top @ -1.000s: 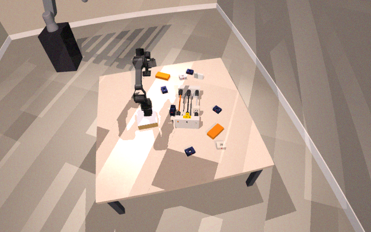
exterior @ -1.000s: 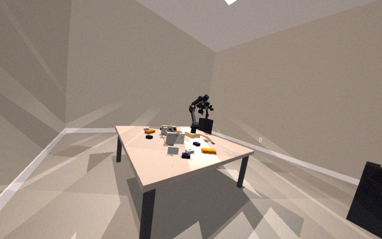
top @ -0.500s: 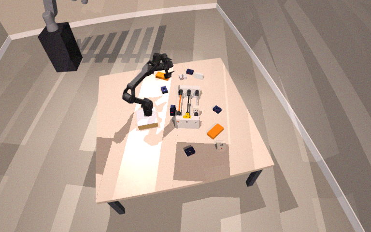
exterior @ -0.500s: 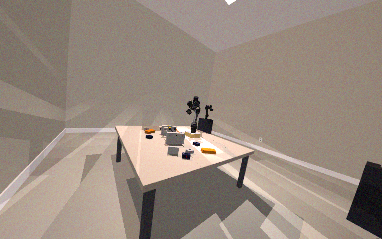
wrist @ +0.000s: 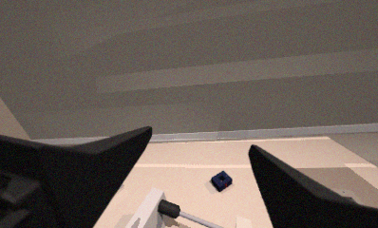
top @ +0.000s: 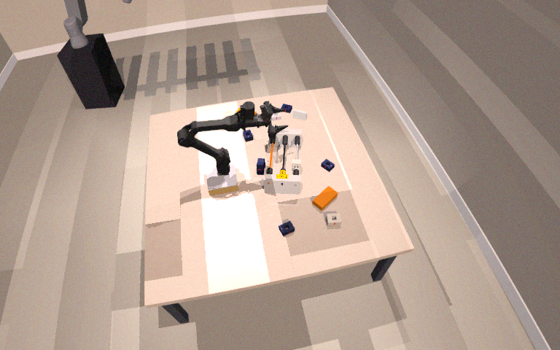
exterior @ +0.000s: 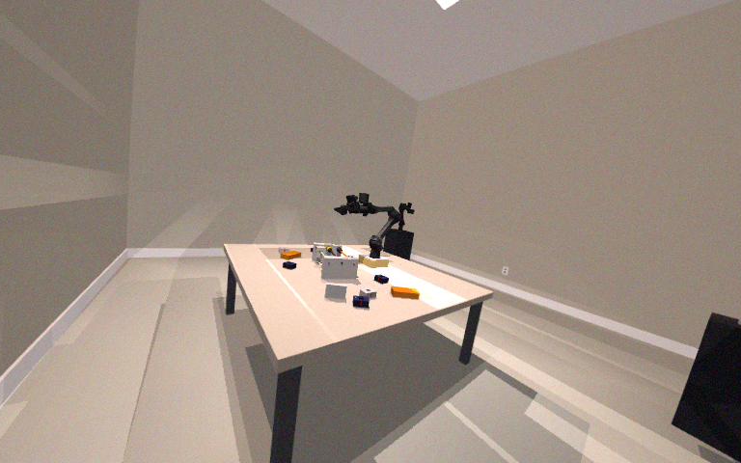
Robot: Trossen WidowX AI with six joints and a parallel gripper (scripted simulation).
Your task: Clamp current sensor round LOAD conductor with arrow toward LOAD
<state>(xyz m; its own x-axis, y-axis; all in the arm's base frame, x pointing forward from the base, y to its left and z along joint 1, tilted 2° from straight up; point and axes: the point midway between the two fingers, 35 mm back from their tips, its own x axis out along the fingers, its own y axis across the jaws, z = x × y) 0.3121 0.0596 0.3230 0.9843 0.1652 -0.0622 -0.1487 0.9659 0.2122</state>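
Two tool (top: 282, 118) (exterior: 337, 209) (wrist: 199, 140) fingers stand wide apart, apparently above the table (top: 231, 277) (exterior: 283, 338) (wrist: 191, 185).

Below the hand (top: 286, 118) (exterior: 337, 209) (wrist: 200, 138) we list: one table (top: 231, 259) (exterior: 306, 321) (wrist: 191, 154); on it, one frame (top: 289, 186) (exterior: 339, 267) (wrist: 149, 207), rods (top: 284, 156) (exterior: 343, 253) (wrist: 200, 219) in it; ahead of the hand, past the frame, one holed block (top: 325, 166) (exterior: 288, 265) (wrist: 219, 186); behind the hand, the arm's base (top: 234, 189) (exterior: 383, 263).

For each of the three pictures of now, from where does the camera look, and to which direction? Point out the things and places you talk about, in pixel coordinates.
Top: high above the table (top: 231, 299) (exterior: 306, 338) (wrist: 186, 154), looking steeply down; whole arm (top: 211, 125) (exterior: 386, 229) shows.
Exterior: beyond a table corner, looking across toward the arm, which shows whole.
Wrist: on the arm, looking out past the open gripper's (top: 281, 117) (exterior: 337, 209) (wrist: 201, 138) two fingers.
Top and exterior share both orange blocks (top: 325, 197) (exterior: 405, 292).
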